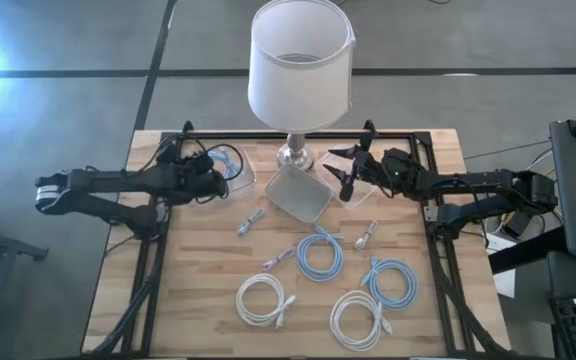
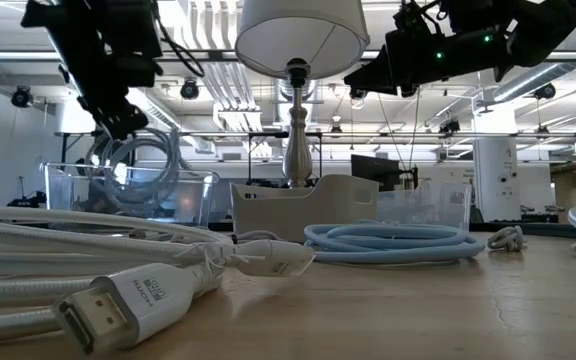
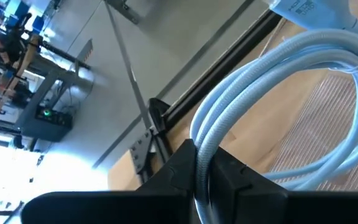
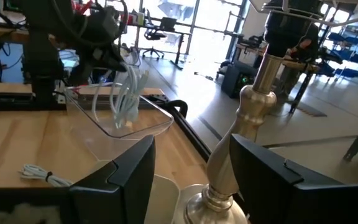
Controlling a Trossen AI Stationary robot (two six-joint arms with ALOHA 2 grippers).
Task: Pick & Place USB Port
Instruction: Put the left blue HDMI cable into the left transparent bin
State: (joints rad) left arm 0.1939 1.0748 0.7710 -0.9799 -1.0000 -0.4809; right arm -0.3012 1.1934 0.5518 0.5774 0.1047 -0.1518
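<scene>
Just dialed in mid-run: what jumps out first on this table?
The white-shaded lamp at the table's far edge dominates. Left of it, the left gripper is shut on a coiled light blue cable, held over a clear bin. The right gripper hangs open beside the lamp's base; more coiled cables lie nearer.

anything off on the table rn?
Nothing spilled or damaged. One oddity: a table lamp stands at the far edge among the bins. The left gripper holds a light-blue cable coil over the clear bin.
</scene>
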